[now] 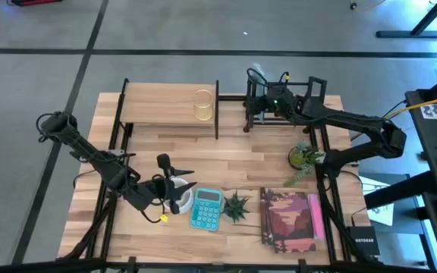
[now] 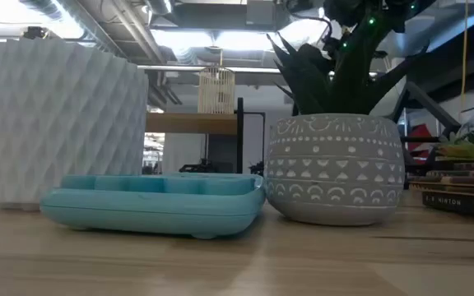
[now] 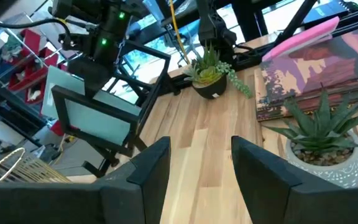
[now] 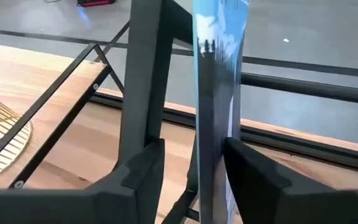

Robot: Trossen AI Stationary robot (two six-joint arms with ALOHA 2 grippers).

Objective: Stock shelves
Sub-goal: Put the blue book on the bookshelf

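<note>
While the right gripper (image 4: 191, 165) is open around a thin blue book (image 4: 219, 93) on edge, its long axis stands upright between the fingers, inside the black rack (image 1: 279, 102) at the table's far right. Just beside it on the left sits the wood shelf (image 1: 165, 106), carrying a gold wire basket (image 1: 203, 105). The left gripper (image 3: 201, 165), fingers spread and empty, waits near the teal calculator (image 1: 206, 208), well apart from both.

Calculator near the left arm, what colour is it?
Teal flat plastic calculator with lighter keys; clearest in the high view.
</note>
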